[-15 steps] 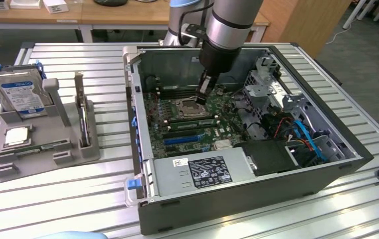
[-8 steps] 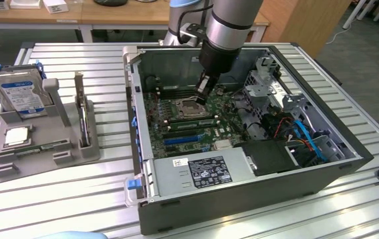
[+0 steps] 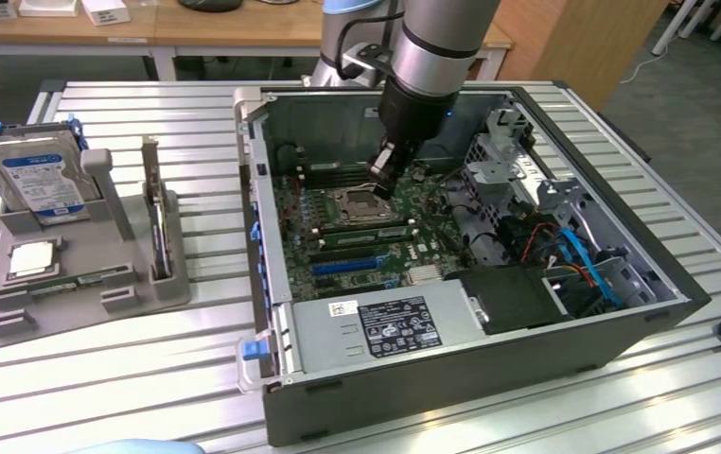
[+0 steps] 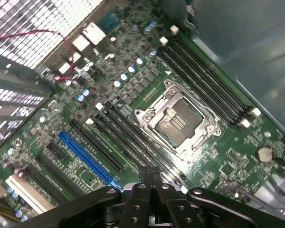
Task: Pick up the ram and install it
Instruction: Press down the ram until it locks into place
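1. The gripper [image 3: 383, 184] hangs inside the open computer case [image 3: 663, 284], low over the motherboard [image 3: 427, 248], right at the 2 o'clock corner of the CPU socket [image 3: 354, 201].
2. In the wrist view the gripper [image 4: 149, 172] has its fingers pressed flat together, fully closed, and nothing shows between them. Its grasp is empty.
3. Below those tips run the long black memory slots [image 4: 133, 137], with the blue slot [image 4: 85, 156] alongside.
4. Where's the ram [image 3: 83, 280]? Out on the grey parts tray [image 3: 146, 301], standing on its long edge in a slot.
5. Its long axis runs roughly 9 to 3 o'clock in the exterior view, with the 3 o'clock end tipped slightly towards 2.
6. From the gripper, the ram sits out at about 8 o'clock, well apart, with the case wall between the two.
7. Tray neighbours: the silver CPU chip [image 3: 32, 257] just at the ram's 11 o'clock, the hard drive [image 3: 39, 180] standing beyond at 12, and the upright expansion card [image 3: 155, 218] at 2 o'clock.
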Robot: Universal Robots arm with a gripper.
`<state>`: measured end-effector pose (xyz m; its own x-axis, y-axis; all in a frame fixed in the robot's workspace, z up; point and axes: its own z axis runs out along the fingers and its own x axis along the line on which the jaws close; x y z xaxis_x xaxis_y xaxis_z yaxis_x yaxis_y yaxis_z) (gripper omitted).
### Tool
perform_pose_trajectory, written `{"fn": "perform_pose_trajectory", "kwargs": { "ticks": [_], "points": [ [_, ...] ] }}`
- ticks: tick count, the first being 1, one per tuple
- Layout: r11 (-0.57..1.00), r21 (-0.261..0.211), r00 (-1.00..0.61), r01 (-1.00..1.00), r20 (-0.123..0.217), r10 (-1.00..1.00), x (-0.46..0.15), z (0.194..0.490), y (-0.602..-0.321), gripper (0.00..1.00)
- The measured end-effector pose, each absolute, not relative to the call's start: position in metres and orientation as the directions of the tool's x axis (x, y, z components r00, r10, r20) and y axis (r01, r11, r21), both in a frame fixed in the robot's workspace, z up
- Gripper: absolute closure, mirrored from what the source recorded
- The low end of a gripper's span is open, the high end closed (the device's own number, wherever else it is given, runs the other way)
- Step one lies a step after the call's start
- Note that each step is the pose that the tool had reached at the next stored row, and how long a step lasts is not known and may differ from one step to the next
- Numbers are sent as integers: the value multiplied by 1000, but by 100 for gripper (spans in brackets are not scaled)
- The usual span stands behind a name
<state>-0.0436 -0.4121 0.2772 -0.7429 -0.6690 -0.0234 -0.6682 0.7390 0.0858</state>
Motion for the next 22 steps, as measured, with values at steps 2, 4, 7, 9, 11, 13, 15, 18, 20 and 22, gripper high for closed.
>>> {"fn": "perform_pose_trajectory", "kwargs": {
  "ticks": [2,4,7,9,11,13,15,18,20,22],
  "points": [
    [758,86,-762,-647,-23,-648,-44,277,-412,90],
    [775,86,-779,-626,-24,-626,-44,277,-412,90],
    [802,86,-806,-591,-24,-591,-44,277,-412,90],
    [819,86,-823,-567,-24,-567,-44,277,-412,90],
    [836,86,-840,-541,-24,-541,-44,277,-412,90],
    [853,86,-857,-515,-24,-515,-44,277,-412,90],
    [868,86,-872,-489,-24,-489,-44,277,-412,90],
    [890,86,-894,-447,-24,-447,-44,277,-412,90],
    [905,86,-909,-417,-24,-416,-44,277,-412,90],
    [918,86,-922,-387,-24,-386,-44,277,-412,90]
  ]
}}
